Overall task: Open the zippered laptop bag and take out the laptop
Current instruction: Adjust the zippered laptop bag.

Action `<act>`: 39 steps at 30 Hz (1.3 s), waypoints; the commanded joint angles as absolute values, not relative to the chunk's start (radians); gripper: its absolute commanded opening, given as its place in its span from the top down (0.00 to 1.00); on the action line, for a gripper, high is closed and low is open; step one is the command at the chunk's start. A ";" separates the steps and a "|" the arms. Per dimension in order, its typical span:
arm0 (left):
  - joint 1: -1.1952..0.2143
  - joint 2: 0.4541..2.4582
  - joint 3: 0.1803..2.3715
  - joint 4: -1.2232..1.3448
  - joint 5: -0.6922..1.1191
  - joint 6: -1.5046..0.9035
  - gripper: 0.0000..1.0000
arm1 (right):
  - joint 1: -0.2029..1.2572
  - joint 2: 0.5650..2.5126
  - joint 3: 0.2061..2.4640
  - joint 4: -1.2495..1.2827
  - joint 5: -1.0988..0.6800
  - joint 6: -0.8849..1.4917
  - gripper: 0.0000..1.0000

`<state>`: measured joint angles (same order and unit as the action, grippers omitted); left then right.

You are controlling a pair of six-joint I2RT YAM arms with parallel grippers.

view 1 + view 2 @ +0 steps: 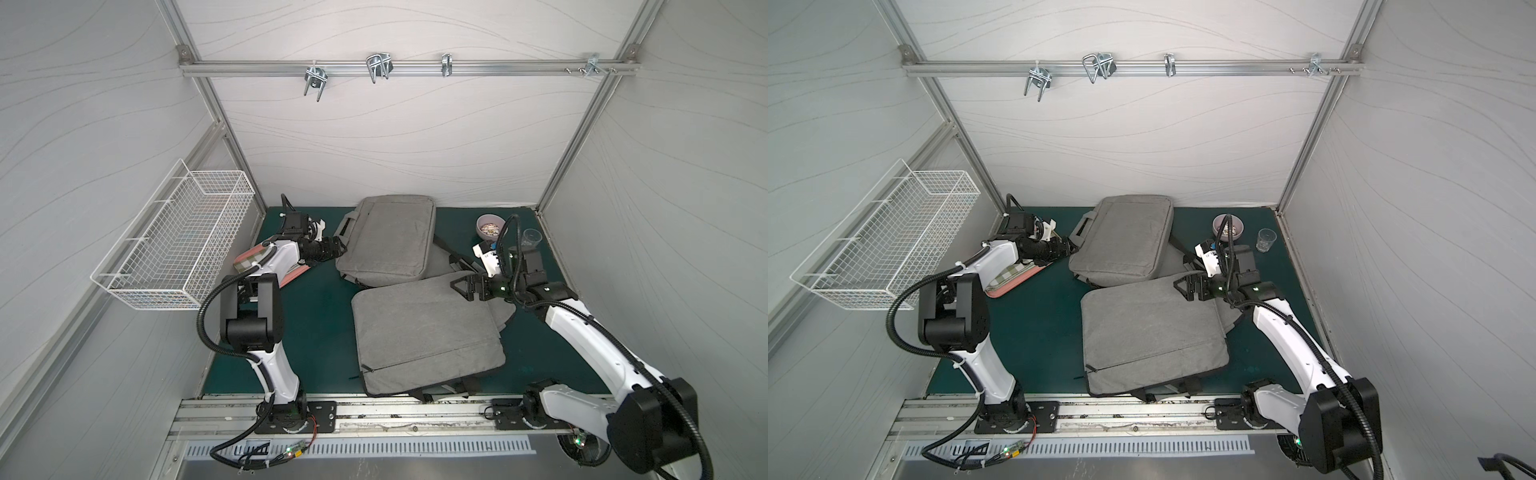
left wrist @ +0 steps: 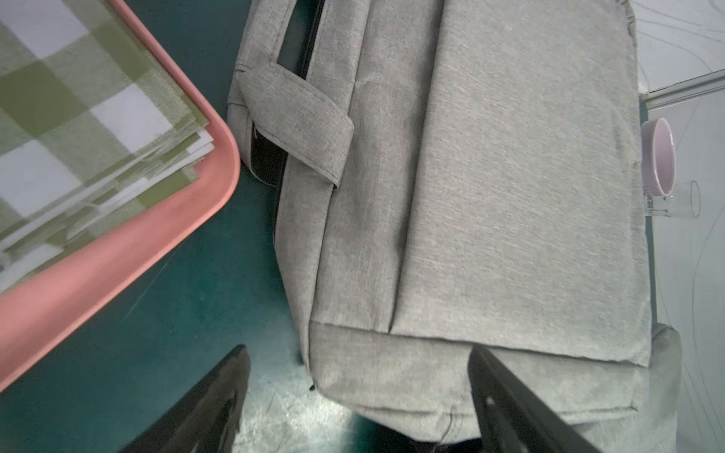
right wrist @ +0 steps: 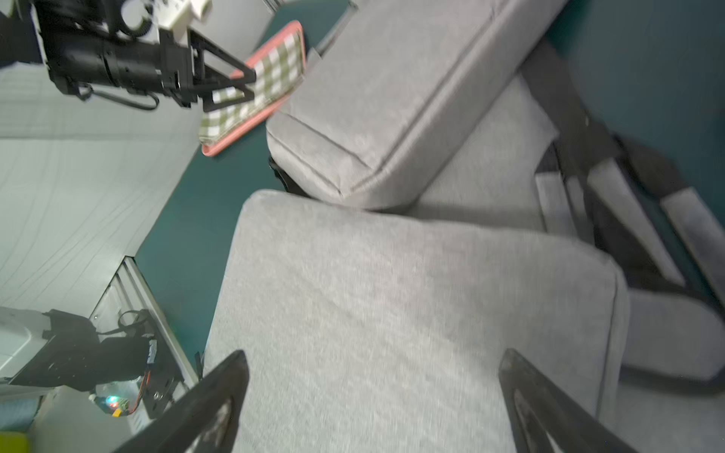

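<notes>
**Laptop bags: two, grey, on a green tabletop**

Both lie flat on the dark green tabletop (image 1: 320,332), inside a booth of white, wavy-lined walls (image 1: 395,145) held in an aluminium frame (image 1: 582,137).

The far bag (image 1: 386,241) is by the back wall with its handle toward the left arm. The near bag (image 1: 424,332) lies just beside it toward the front, and the zip (image 1: 432,353) across its front is drawn closed. Grey fabric and dark straps (image 1: 461,262) show between and under them; I cannot tell which bag they belong to.

There are two arms. The left hand (image 1: 337,248) is at the far bag's handle end, its fingers apart around a corner of it and gripping nothing. The right hand (image 1: 459,286) hovers over the near bag's far right corner, its fingers wide apart and empty.

- **Left side:** one pink tray (image 1: 1017,286) holds one folded green-checked cloth (image 2: 78,117).
- **Right back corner:** one pale bowl (image 1: 482,220) of small bits stands next to one clear glass (image 1: 532,237).
- **Left wall:** one white wire basket (image 1: 178,245) hangs there.
- **Back rail (image 1: 249,66):** it carries four metal hooks (image 1: 379,66).

Dark marks on the white block (image 1: 488,255) at the right wrist are too small to read.
</notes>
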<state>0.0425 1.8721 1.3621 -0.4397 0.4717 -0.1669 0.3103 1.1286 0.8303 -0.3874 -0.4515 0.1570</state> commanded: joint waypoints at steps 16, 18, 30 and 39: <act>0.018 2.068 1.468 -0.457 0.622 -0.186 0.38 | 0.207 1.218 0.813 -0.513 -0.439 0.186 0.02; 0.018 2.060 1.452 -0.437 0.641 -0.199 0.49 | 0.198 1.251 0.819 -0.516 -0.441 0.164 0.03; 0.018 1.964 1.439 -0.469 0.691 -0.234 0.94 | 0.168 1.387 0.889 -0.522 -0.394 0.067 0.10; 0.008 1.837 1.373 -0.411 0.712 -0.338 0.98 | 0.227 1.396 1.017 -0.435 -0.442 0.218 0.11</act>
<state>0.0288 1.8999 1.3777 -0.4442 0.6262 -0.2932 0.1890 1.3808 0.9733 -0.4862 -0.4034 0.1505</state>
